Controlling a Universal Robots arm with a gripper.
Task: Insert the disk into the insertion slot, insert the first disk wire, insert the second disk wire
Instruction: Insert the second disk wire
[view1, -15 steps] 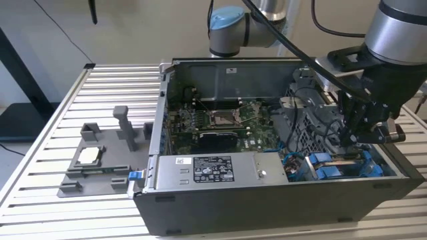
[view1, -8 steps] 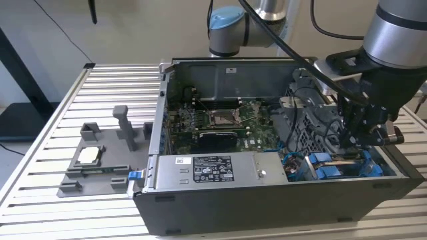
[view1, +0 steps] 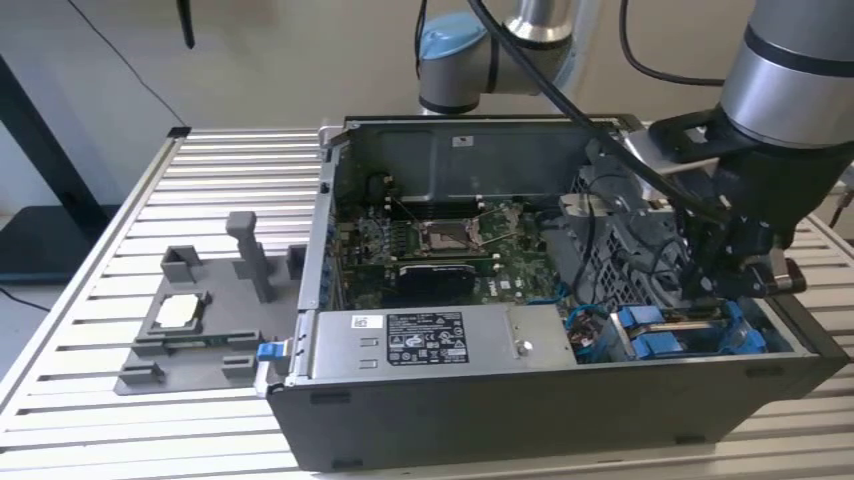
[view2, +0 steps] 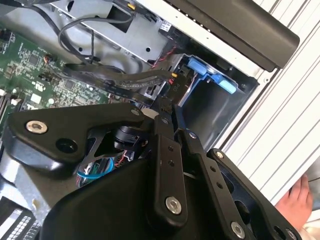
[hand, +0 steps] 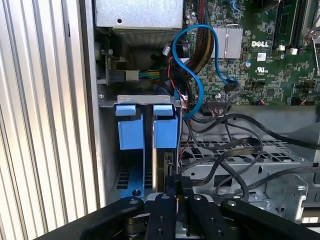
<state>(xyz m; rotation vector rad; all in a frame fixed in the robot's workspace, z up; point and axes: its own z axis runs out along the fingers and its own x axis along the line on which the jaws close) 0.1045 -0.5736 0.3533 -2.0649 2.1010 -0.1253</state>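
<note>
The disk (hand: 165, 131) stands edge-on in its blue carrier inside the insertion slot (hand: 135, 99), a bay of the grey metal drive cage at the case's corner. In the exterior view the blue carrier (view1: 663, 343) shows low on the exterior view's right. My gripper (view1: 731, 288) reaches down into the case just above it. In both wrist views the gripper (hand: 175, 181) (view2: 168, 105) hangs at the disk's rear edge. Its fingers (view2: 161, 131) are closed on the dark connector of a black disk wire (view2: 125, 80). The contact itself is partly hidden.
A second blue carrier (hand: 129, 127) fills the neighbouring bay. Loose black cables (hand: 225, 155) and a blue cable (hand: 192, 75) crowd the cage. The power-supply box (view1: 414, 340), motherboard (view1: 441, 240) and case walls hem it in. A grey fixture (view1: 200, 320) lies on the slatted table. A hand (view2: 300, 200) rests outside the case.
</note>
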